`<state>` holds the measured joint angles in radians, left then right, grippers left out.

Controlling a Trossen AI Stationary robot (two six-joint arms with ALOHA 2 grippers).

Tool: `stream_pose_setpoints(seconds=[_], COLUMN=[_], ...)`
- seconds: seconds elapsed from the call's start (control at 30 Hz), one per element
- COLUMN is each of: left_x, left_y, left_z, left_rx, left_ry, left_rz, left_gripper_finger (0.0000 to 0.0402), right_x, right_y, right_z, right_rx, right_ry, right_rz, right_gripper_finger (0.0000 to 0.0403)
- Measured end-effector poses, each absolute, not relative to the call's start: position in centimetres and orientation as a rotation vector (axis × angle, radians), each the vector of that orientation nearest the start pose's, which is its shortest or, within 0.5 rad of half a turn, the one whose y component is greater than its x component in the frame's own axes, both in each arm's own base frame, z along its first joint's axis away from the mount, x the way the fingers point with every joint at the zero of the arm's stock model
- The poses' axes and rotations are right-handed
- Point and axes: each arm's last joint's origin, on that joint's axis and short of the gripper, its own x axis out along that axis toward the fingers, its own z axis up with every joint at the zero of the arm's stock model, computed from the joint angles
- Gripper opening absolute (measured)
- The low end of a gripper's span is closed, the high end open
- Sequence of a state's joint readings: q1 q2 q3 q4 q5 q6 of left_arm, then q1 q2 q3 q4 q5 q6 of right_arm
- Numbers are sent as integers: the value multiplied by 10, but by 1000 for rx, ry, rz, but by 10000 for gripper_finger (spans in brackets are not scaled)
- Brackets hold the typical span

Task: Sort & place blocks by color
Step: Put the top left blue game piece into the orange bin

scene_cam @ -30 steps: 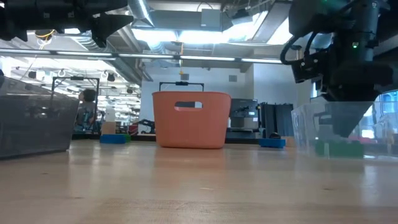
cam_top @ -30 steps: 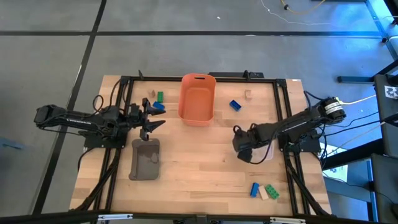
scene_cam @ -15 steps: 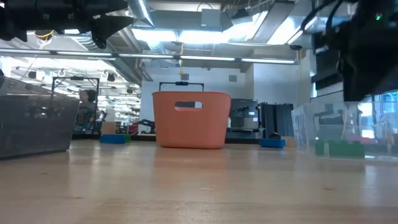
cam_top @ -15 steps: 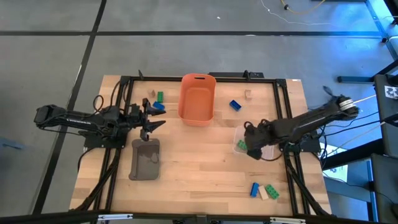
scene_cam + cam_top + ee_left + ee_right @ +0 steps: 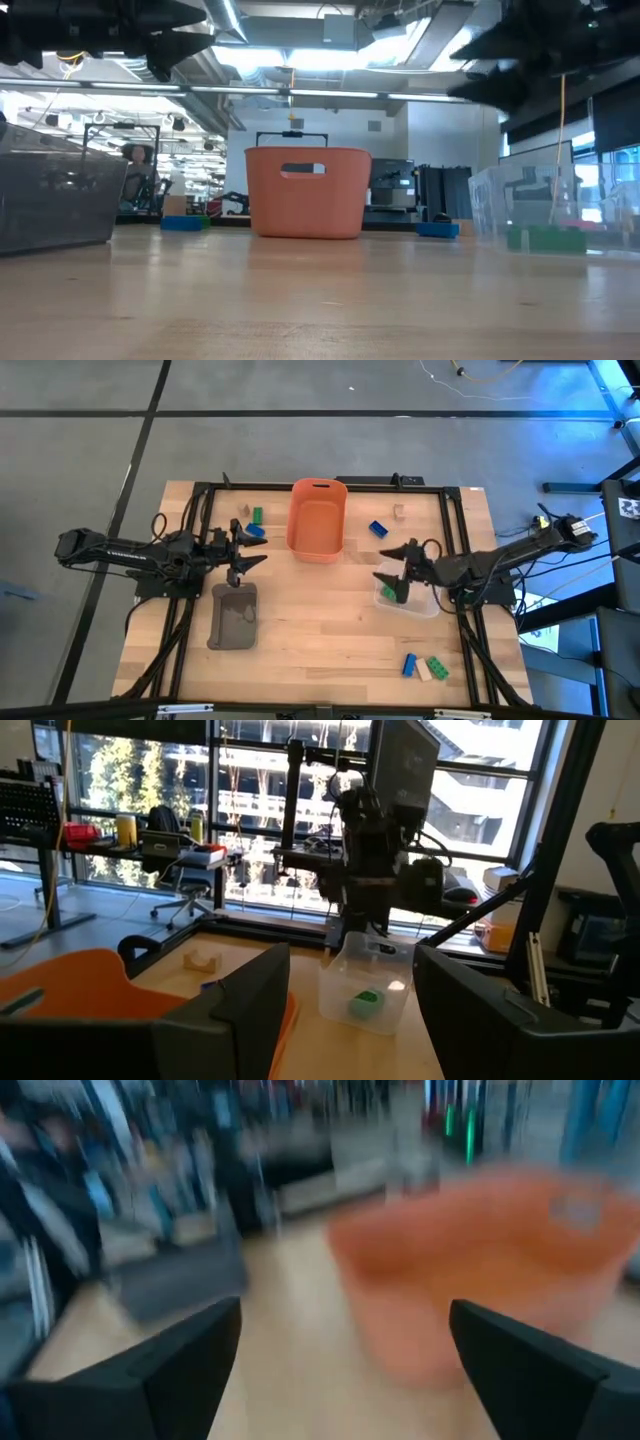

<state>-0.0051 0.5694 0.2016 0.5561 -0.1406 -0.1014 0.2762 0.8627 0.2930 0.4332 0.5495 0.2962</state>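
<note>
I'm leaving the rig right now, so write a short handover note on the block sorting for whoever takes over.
Right gripper: open, empty, above the clear bin.
Left gripper: open, empty, hovering near the grey tray.
Done: one green block lies in the clear bin.
Left: blue block and tan block right of the orange bin; a tan, green and blue cluster left of it; a blue, tan and green trio by the front edge.

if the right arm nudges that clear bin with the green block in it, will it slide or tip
Probably slide. The clear bin looks thin-walled and holds only one green block, so it is likely light. It sits flat on the smooth wooden table with a broad base. A push near its rim might tilt it.
</note>
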Motion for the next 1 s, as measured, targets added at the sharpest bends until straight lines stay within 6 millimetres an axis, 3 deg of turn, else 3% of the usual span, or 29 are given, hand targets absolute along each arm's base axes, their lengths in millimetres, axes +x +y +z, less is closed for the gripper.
stream_pose_setpoints(seconds=[0.13,1.0], left_x=[143,143], left_y=[3,3], left_z=[232,231], left_rx=[-83,-88], left_ry=[-193,-182], left_rz=[128,128], left_gripper_finger=[208,208], right_x=[172,172], right_y=[24,20], right_z=[212,211], right_rx=[178,114], right_ry=[-83,-92], right_rz=[-298,-256], right_gripper_finger=[360,360])
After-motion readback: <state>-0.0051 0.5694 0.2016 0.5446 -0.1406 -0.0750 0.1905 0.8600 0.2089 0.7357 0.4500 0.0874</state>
